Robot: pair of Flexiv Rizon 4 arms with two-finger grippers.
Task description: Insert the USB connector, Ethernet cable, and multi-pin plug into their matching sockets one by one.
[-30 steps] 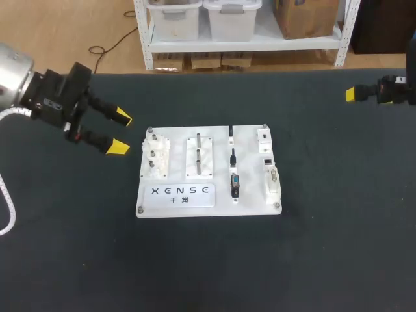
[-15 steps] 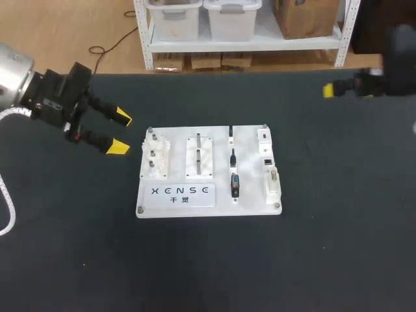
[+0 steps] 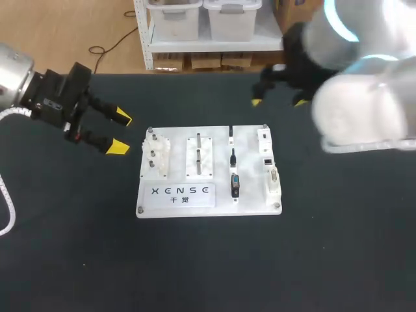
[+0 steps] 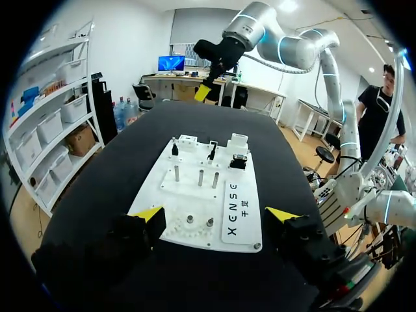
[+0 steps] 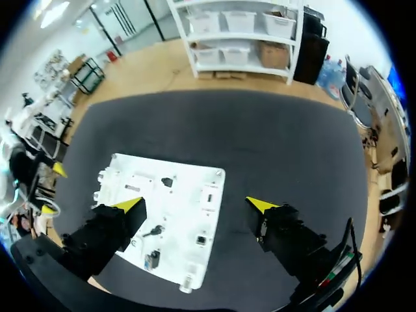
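A white board (image 3: 250, 188) lies mid-table. Down its middle sit the USB connector (image 3: 231, 134), the Ethernet plug (image 3: 233, 157) and the black multi-pin plug (image 3: 235, 185), with the white sockets (image 3: 267, 160) in a column to their right. My left gripper (image 3: 120, 133) stands open to the left of the board, nothing in it; its own view looks along the board (image 4: 188, 195) between its tips (image 4: 216, 213). My right gripper (image 3: 278, 101) hangs open above the table just past the board's far edge, and its view looks down on the board (image 5: 182, 201) between its fingers (image 5: 195, 205).
White post fixtures (image 3: 156, 158) and a slotted block (image 3: 199, 156) occupy the board's left half, a printed label (image 3: 181, 191) its near left. Dark table cloth (image 3: 208, 260) surrounds the board on all sides.
My right arm has swung in from the far right edge toward the board's far side, its gripper still open. The left arm has not moved.
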